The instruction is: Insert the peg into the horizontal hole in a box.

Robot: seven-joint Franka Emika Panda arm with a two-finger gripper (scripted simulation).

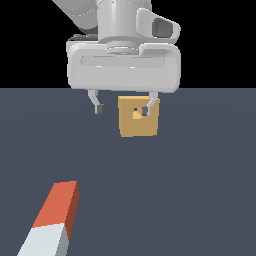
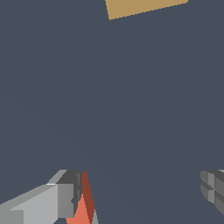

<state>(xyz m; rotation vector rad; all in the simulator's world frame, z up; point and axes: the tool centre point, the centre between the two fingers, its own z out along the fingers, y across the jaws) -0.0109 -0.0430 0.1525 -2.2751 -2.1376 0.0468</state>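
The peg (image 1: 54, 218) lies on the dark floor near the front of the exterior view, its orange-red half pointing away and its white half toward the lower edge. Further back stands the tan box (image 1: 139, 117), with its small dark hole (image 1: 136, 110) in the front face. My gripper (image 1: 122, 109) hangs open above the floor, with one fingertip (image 1: 145, 111) overlapping the box's face in this view. Nothing is between the fingers. In the wrist view the peg's orange-red end (image 2: 83, 205) shows beside one finger (image 2: 65, 199), and the box (image 2: 142, 8) is at the frame's edge.
The dark grey floor (image 1: 190, 190) extends all around the peg and box. The arm's white hand body (image 1: 122, 65) fills the upper middle of the exterior view, against a black background.
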